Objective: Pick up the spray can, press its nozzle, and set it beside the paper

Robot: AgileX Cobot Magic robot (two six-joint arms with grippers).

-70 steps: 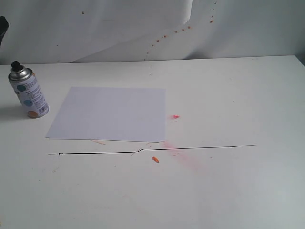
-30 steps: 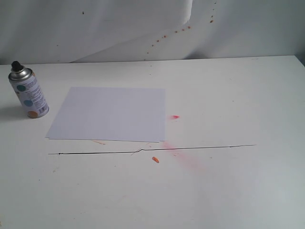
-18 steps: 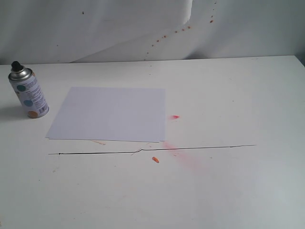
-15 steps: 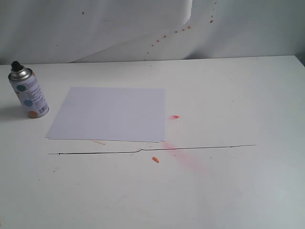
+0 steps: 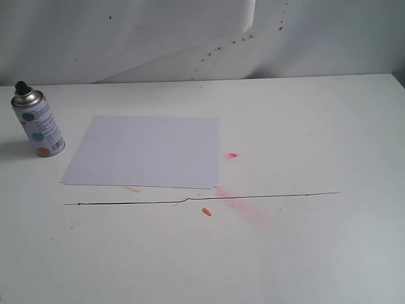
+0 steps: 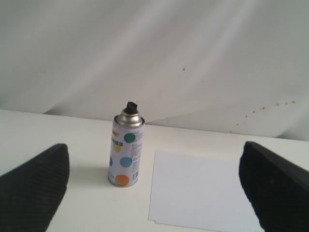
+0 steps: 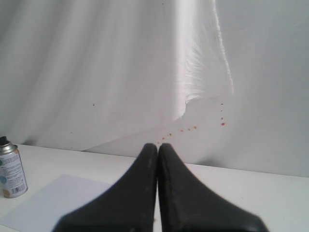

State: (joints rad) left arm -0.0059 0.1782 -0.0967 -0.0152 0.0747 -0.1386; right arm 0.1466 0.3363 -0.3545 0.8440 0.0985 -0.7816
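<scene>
The spray can (image 5: 38, 123) stands upright on the white table, just left of the paper (image 5: 149, 151), with its black nozzle (image 5: 21, 85) on top. No gripper shows in the exterior view. In the left wrist view the can (image 6: 126, 150) and its nozzle (image 6: 131, 106) stand ahead, beside the paper (image 6: 203, 191). My left gripper (image 6: 154, 164) is open wide, well back from the can, with nothing between its fingers (image 6: 36, 183). My right gripper (image 7: 158, 147) is shut and empty; the can (image 7: 10, 166) and the paper (image 7: 53, 200) lie far off to its side.
A creased white backdrop sheet (image 5: 190, 38) hangs behind the table. A thin black line (image 5: 202, 198) runs across the tabletop near the paper's front edge. Red paint marks (image 5: 233, 155) sit right of the paper, and an orange one in front of it.
A dark piece of arm at the far left edge of the exterior view has gone out of view. The can and the paper have not moved.
</scene>
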